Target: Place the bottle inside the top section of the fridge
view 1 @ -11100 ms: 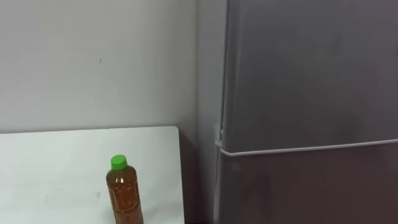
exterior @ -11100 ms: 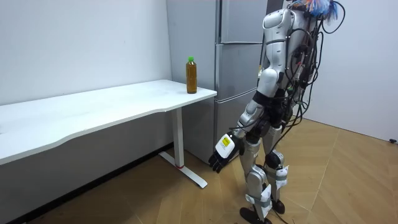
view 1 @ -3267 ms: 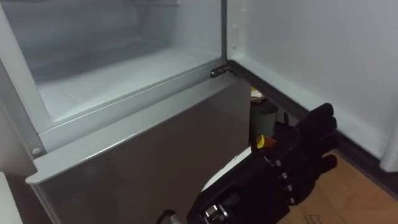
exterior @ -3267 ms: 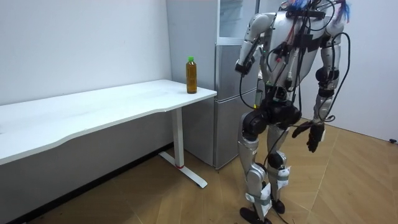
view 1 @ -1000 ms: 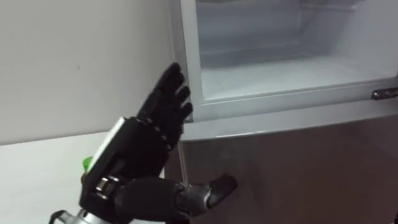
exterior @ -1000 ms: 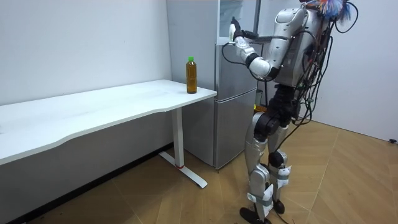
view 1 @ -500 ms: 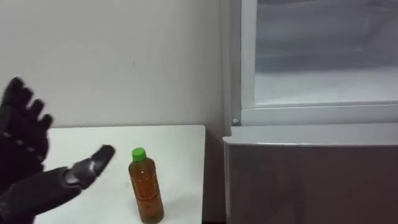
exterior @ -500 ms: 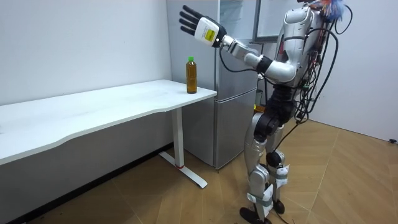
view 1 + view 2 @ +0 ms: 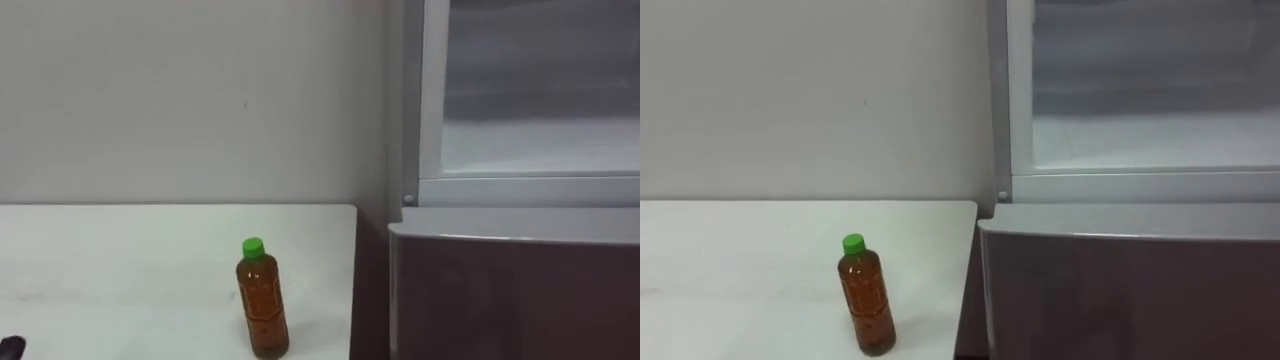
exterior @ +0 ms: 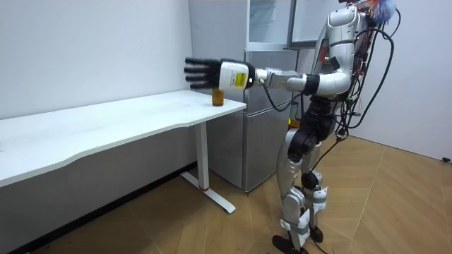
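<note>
**Bottle on tabletop, not yet taken; upper fridge open**

Location: the clear plastic bottle of amber liquid with a green screw cap [image 9: 262, 302] stands upright on the white tabletop [image 9: 120, 260], near the right edge, the one nearest the grey three-door fridge [image 9: 520, 290]. In the eye views nothing touches it. The fridge's white upper compartment [image 9: 545, 150] stands open.

Hand: in the room view the robot's left hand [image 10: 206, 74] is held out level over the table's fridge end, fingers straight and spread, holding nothing.

Handling, as judged: filled nearly to the neck, so moderately heavy. The smooth wall is likely slippery and may yield to a hard squeeze. Tall and narrow, it would topple at a sideways knock.

Recommended hold: wrap fingers and thumb round the mid-body, below the shoulder, and carry it upright.
</note>
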### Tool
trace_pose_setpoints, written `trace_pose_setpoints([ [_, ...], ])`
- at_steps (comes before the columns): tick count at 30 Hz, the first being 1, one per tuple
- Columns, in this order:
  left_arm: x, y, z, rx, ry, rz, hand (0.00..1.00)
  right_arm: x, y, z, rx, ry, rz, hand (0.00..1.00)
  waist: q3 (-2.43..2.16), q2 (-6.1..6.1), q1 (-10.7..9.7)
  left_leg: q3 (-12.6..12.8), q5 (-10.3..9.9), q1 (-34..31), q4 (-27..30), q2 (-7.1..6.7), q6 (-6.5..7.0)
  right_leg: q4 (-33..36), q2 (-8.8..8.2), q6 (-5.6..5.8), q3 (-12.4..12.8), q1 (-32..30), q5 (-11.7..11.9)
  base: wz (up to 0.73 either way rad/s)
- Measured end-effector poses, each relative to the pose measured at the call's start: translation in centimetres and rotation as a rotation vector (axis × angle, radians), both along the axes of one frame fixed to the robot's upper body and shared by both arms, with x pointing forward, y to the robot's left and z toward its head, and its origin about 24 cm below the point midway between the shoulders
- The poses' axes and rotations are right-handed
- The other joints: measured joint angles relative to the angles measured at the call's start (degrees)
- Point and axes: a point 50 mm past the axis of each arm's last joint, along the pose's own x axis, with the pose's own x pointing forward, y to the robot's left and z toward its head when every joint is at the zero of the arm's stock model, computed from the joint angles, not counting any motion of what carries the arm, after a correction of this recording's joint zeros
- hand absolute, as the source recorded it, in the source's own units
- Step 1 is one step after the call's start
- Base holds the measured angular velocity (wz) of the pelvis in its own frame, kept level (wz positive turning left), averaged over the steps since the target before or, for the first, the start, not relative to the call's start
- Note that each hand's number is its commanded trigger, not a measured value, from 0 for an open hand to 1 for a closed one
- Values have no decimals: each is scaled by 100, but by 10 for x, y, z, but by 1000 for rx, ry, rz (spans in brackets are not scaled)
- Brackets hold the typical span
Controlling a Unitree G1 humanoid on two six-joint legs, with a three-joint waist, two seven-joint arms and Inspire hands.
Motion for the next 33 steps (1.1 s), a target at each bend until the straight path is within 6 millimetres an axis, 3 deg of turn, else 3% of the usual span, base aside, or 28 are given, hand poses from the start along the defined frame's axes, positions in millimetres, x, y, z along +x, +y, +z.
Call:
trace_pose_setpoints([
  [5, -19, 2, -57, -121, 219, 70, 0, -2, -1, 0, -2, 4, 6, 0, -10, -20, -85, 31, -12, 138, -78, 3, 7, 2, 1, 8, 10, 93, -7, -2],
  [10, -45, -14, -113, -241, 467, 59, 0, -3, -3, 1, -5, 15, 14, 0, -6, -75, -148, 67, -26, 120, -80, -1, 17, -9, -1, 11, 17, 89, -1, -1],
  [15, -77, -25, -148, -283, 673, 61, 0, -3, -3, 1, 3, 18, 44, 0, -18, -127, -136, 209, -59, 232, -147, 11, 16, -15, 8, 10, 101, 117, 4, -14],
  [23, -102, -41, -174, -326, 848, 22, 0, 1, -1, 0, 28, 7, 58, 0, -20, -143, -177, 212, -98, 245, -152, 6, 32, -22, -16, 40, 97, 136, -12, -1],
  [28, -129, -52, -187, -380, 973, -35, 0, 1, 0, 0, 35, 10, 71, 0, -16, -177, -279, 226, -112, 301, -162, 2, 51, -35, -20, 69, 148, 159, -33, -2],
  [33, -133, -59, -192, -345, 1054, -135, 0, 1, 0, -1, 35, 21, 83, 0, -16, -175, -299, 233, -122, 313, -182, -1, 62, -32, -20, 81, 198, 157, -36, -3],
])
